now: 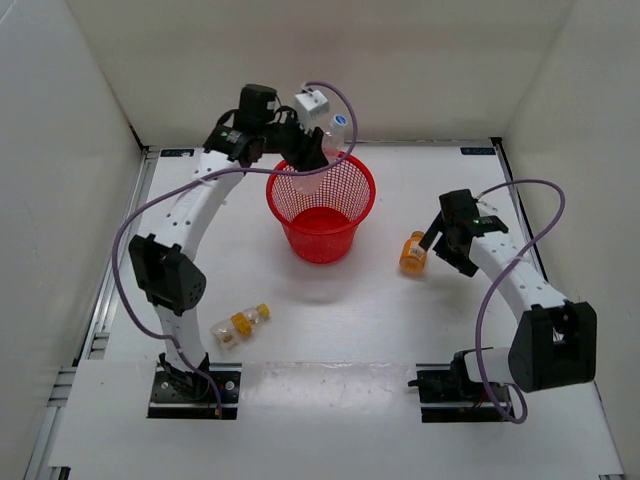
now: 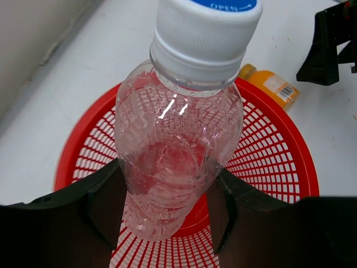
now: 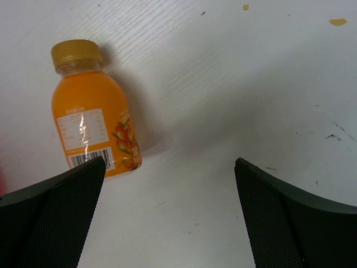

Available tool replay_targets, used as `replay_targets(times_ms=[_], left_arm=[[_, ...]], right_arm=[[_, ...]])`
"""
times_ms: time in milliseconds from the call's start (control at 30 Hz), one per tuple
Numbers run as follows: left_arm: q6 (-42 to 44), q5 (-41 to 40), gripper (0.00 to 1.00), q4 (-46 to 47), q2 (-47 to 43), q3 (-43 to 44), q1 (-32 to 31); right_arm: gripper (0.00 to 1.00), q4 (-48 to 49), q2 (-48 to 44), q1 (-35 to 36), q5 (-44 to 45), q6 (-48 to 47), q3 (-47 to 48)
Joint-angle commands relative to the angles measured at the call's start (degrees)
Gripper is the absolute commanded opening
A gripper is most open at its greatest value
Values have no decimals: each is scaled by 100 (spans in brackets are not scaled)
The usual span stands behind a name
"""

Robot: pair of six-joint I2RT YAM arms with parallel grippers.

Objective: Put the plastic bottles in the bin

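Observation:
My left gripper (image 1: 312,150) is shut on a clear plastic bottle (image 2: 178,139) with a white cap and holds it above the far rim of the red mesh bin (image 1: 321,205). The bin's rim (image 2: 83,128) fills the left wrist view below the bottle, and the bottle's cap (image 1: 338,122) points up towards the camera. An orange bottle (image 1: 412,252) lies on the table right of the bin. My right gripper (image 1: 438,245) is open just right of it. In the right wrist view the orange bottle (image 3: 92,117) lies beside the left finger, outside the open gripper (image 3: 169,167).
One small clear bottle with a yellow cap lies near the left arm's base. White walls enclose the table on three sides. The orange bottle (image 2: 270,84) and the right gripper (image 2: 334,39) show beyond the bin.

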Motion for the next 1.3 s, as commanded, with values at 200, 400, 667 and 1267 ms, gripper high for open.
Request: replay_targets(times_ms=[200, 400, 667, 1267], left_arm=[[218, -297, 75, -7, 29, -451, -299], [333, -657, 100, -7, -234, -952, -414], [139, -1421, 100, -7, -909, -838, -414], [816, -2846, 100, -359, -2449, -1945, -308]], right_arm=[[100, 715, 710, -91, -910, -760, 283], [100, 944, 711, 23, -1086, -840, 336], [100, 1120, 1009, 23, -1253, -86, 818], [100, 1015, 2030, 49, -2360, -4460, 2296]])
